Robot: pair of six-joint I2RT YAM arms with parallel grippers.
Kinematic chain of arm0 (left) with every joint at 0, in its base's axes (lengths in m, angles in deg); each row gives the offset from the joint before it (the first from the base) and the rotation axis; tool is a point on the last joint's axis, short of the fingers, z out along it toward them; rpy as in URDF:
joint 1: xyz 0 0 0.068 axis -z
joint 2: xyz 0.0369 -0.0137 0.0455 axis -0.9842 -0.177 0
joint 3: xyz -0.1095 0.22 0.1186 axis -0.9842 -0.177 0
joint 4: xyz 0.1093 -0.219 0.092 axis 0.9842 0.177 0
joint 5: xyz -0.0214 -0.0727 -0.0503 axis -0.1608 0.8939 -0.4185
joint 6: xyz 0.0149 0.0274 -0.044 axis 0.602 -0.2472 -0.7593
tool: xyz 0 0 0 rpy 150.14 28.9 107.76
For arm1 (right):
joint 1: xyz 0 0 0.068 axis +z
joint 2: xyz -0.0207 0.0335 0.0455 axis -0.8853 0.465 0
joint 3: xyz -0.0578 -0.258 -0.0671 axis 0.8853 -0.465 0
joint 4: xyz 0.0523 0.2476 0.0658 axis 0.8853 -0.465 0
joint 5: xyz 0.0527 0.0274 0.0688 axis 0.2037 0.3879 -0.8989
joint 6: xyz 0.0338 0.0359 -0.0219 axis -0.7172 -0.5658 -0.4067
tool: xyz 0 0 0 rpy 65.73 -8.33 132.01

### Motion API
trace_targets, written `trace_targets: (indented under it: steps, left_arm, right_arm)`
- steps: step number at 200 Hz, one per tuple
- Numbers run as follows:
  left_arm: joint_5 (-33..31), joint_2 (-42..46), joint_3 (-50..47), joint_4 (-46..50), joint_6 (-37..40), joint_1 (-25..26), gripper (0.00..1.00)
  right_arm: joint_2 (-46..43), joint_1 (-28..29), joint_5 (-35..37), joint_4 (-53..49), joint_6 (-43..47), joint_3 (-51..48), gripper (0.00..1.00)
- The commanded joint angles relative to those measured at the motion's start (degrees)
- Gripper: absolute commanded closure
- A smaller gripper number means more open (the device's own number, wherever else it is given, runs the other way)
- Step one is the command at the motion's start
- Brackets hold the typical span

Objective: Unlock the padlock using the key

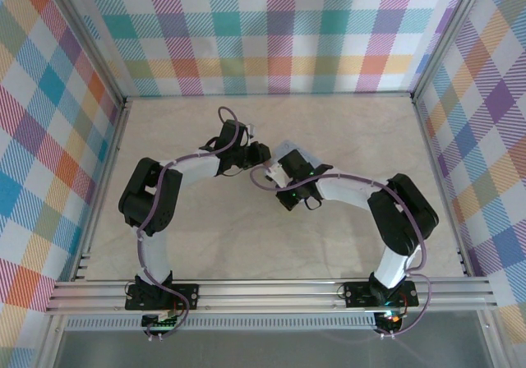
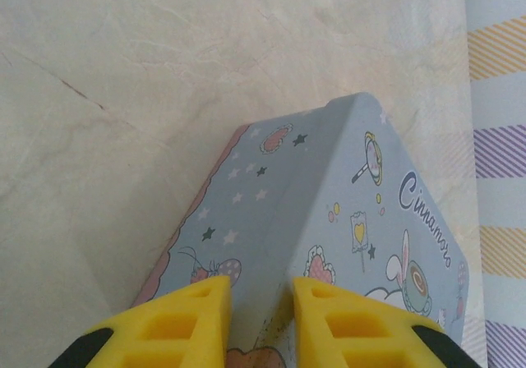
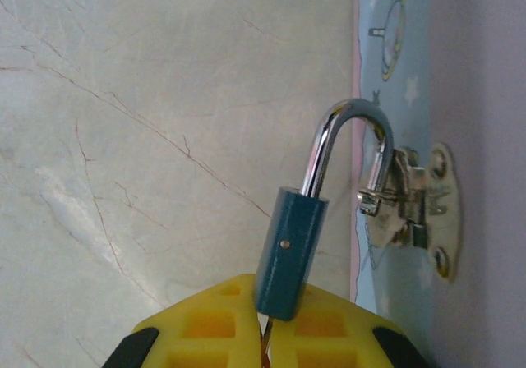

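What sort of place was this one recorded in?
Probably a robot test cell, not a home: a marbled tabletop inside an aluminium frame, plaid walls on three sides, and a left arm and right arm bolted to the front rail.

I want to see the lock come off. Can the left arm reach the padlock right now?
Probably not. The left gripper is clamped on the box, so it looks busy. The right gripper sits right under the padlock, pinching what looks like the key.
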Motion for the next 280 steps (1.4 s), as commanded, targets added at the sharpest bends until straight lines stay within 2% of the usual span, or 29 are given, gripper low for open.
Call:
trace_targets:
  steps: [1,33,47,76,83,110,163,198,223,237,247,252,280]
  left_arm:
    - [3.2,-1.5,-0.9,3.2,-1.3,2.3,0.75]
    - [2.6,-1.3,-1.2,2.8,-1.6,2.1,0.74]
    - [2.6,-1.5,-1.1,2.9,-1.6,2.0,0.74]
    - [2.7,-1.6,-1.6,2.5,-1.7,2.0,0.74]
    - [2.9,-1.7,-1.6,2.3,-2.0,2.0,0.74]
    - [3.7,-2.1,-1.4,1.9,-2.5,2.3,0.74]
    - [4.9,-2.7,-2.4,1.1,-3.3,2.9,0.81]
    - [2.9,-1.9,-3.0,1.8,-3.0,2.6,0.79]
    - [1.4,-1.2,-3.3,2.5,-2.6,1.8,0.78]
    - [1.7,-1.4,-3.4,2.3,-2.7,1.7,0.78]
    - [2.3,-1.7,-3.5,1.8,-3.1,1.7,0.78]
    - [2.6,-1.8,-3.6,1.6,-3.3,1.8,0.78]
    - [3.0,-1.7,-3.9,1.3,-3.7,2.0,0.78]
  right_arm:
    - [1.1,0.9,-3.2,6.3,2.9,5.6,0.96]
    - [-0.9,1.0,-2.2,6.7,-0.1,1.8,0.94]
    - [-1.2,1.0,-0.6,5.2,-1.9,1.2,0.85]
    - [-2.3,1.0,1.1,5.4,-3.1,-0.7,0.84]
    - [-2.1,1.0,1.3,5.1,-3.0,-0.3,0.85]
    - [-0.6,1.4,1.7,3.1,-1.4,3.6,1.00]
    - [2.3,2.1,2.4,1.8,1.1,9.9,1.00]
    - [2.8,2.9,3.0,0.3,2.7,7.5,1.00]
    - [0.8,3.0,4.5,-2.2,0.7,4.5,1.00]
    - [-1.1,3.0,4.4,-1.6,-1.1,2.5,0.91]
    - [-2.3,3.0,4.3,-1.2,-3.2,1.6,0.75]
    - [-2.5,2.9,4.3,-1.4,-4.0,1.6,0.70]
    - [-4.2,2.9,4.6,-1.3,-9.5,2.1,0.67]
